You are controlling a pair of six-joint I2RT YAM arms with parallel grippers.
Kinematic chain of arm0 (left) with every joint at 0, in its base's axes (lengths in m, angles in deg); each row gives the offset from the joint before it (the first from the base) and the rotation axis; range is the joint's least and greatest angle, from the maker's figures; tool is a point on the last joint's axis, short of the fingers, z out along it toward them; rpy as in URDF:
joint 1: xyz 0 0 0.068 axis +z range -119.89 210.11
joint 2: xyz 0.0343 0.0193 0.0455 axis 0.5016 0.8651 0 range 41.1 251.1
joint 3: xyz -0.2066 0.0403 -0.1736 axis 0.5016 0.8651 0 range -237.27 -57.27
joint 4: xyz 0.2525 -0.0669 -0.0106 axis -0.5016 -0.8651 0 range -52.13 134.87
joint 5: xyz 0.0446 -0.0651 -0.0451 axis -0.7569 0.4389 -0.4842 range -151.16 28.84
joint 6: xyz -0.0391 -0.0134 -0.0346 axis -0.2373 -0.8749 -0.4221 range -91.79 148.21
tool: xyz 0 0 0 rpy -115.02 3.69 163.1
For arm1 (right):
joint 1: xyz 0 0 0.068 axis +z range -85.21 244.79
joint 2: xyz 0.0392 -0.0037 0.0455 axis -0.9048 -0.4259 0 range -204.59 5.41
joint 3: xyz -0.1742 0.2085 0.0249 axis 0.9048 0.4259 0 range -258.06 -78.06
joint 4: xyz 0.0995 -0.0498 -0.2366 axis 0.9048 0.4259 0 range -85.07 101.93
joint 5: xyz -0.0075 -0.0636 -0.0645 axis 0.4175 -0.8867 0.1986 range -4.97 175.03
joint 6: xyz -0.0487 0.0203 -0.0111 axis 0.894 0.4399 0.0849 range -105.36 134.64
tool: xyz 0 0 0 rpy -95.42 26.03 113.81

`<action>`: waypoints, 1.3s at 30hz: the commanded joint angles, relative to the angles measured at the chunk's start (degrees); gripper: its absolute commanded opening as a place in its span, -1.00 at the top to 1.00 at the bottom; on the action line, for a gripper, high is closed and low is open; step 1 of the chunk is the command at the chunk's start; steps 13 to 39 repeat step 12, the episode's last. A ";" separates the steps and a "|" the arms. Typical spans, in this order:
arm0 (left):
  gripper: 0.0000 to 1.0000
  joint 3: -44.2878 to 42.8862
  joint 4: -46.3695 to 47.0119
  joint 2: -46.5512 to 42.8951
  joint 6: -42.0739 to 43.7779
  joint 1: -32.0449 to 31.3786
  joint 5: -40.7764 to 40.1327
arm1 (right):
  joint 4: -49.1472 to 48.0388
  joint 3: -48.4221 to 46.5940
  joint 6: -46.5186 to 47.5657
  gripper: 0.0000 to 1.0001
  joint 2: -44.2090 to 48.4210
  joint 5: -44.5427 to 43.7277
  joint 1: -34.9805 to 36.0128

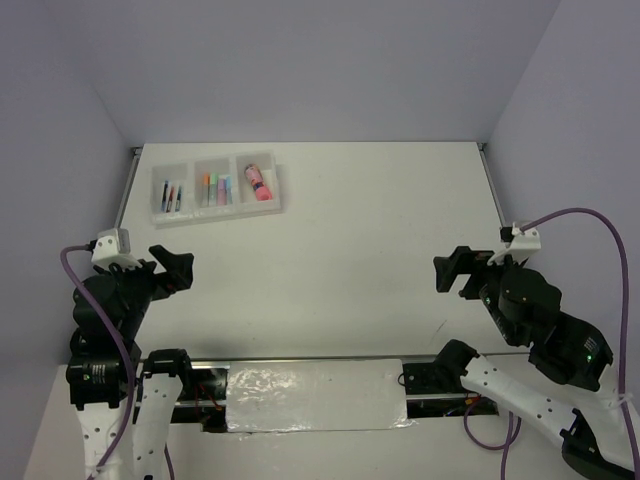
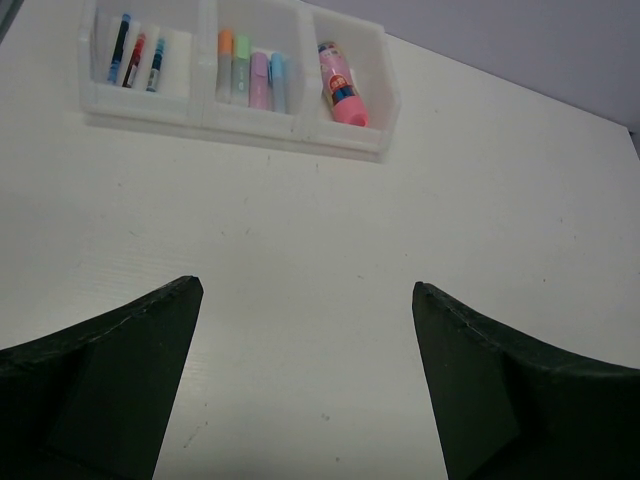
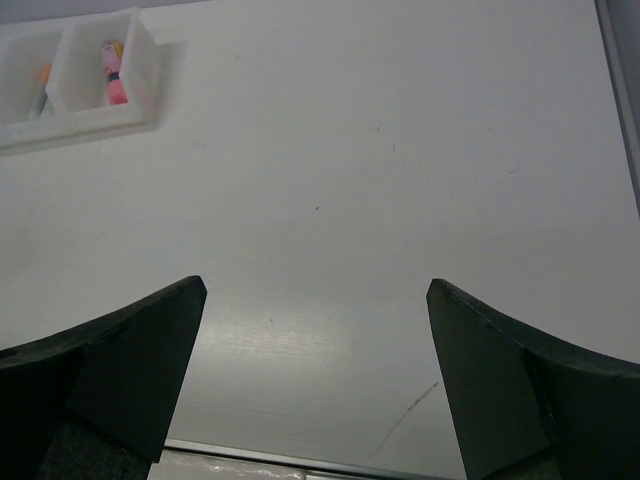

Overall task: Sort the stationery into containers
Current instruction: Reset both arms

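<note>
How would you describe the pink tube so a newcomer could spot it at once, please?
Three joined white bins sit at the table's far left. The pink tube lies alone in the rightmost one, fatter than the neighbouring highlighters and pens.

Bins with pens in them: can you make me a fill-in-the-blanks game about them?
Of the three bins, the pink tube lies in the ____ one.
The middle bin holds ____ short highlighters.
The left gripper and right gripper hold ____.
Missing words: right, four, nothing.
</note>
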 commanded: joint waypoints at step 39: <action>-0.99 0.61 2.17 1.18 -1.44 -0.20 0.61 | 1.32 -0.32 -1.60 -1.00 0.98 -1.96 -0.19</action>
